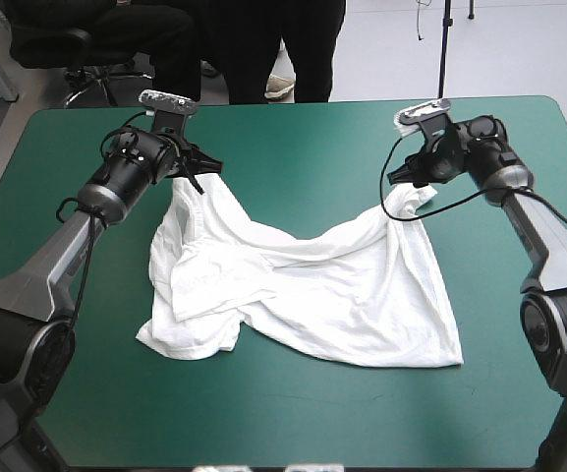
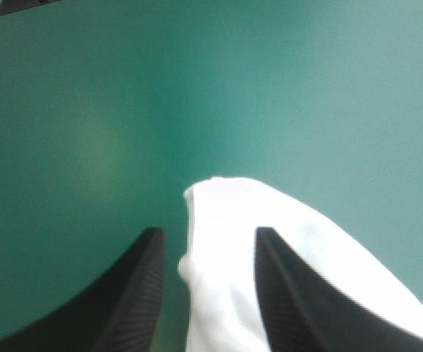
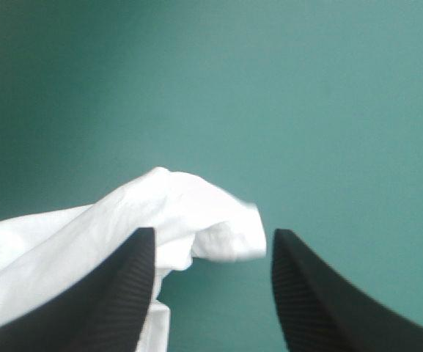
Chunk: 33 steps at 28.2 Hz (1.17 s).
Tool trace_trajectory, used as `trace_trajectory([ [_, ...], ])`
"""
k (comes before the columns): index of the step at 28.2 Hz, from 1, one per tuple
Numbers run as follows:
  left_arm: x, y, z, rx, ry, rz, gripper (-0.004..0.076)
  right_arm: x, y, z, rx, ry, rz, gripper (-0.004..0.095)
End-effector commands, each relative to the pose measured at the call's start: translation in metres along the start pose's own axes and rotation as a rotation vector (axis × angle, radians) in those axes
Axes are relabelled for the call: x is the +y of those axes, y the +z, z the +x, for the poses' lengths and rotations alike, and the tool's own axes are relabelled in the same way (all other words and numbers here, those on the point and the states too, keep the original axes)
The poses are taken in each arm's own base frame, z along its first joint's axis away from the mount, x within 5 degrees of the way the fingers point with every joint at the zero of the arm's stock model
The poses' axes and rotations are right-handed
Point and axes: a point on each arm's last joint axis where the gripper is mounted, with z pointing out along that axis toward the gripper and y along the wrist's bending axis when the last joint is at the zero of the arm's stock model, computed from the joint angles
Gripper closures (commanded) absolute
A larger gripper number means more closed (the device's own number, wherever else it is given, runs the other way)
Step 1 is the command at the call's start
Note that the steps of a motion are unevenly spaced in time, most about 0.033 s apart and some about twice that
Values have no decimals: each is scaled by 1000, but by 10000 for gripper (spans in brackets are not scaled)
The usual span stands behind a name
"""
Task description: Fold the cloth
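Spreading stage: left gripper and right gripper, fingers apart, are above T-shirt corners (not clamped); next move likely requires closing.

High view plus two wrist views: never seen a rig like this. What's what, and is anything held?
Two robot arms work at a table with a teal-green cover. The high view looks down from above and behind them. Each wrist view looks along one gripper, with its two black fingers in the foreground. A white T-shirt lies spread but rumpled on the cover, and its two far corners reach up toward the grippers. The left gripper is open, with a corner of the T-shirt below its fingers. The right gripper is open too, and its corner lies below the fingers. Neither is clamped on the cloth, so nothing is held.
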Motion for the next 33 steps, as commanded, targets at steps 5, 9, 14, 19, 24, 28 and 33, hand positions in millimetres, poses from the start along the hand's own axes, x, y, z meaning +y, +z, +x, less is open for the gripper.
trace_trajectory([
  [5,25,-101,-25,-125,-51,-41,276,-24,-101,-16,-158,55,34,275],
  [9,35,-136,-9,0,-56,-69,276,-19,-135,-5,-107,44,-16,315],
  [14,37,-164,14,102,-68,-32,276,-10,-176,10,-102,43,-85,318],
  [19,36,-166,44,240,-59,-27,276,-5,-209,34,-138,42,-78,318],
  [24,29,-142,85,369,-23,-27,276,3,-227,71,-130,42,-80,318],
  [28,16,-112,119,441,3,29,276,10,-237,101,-133,44,-84,318],
  [33,1,-76,151,507,0,96,277,15,-247,122,-149,51,-87,318],
])
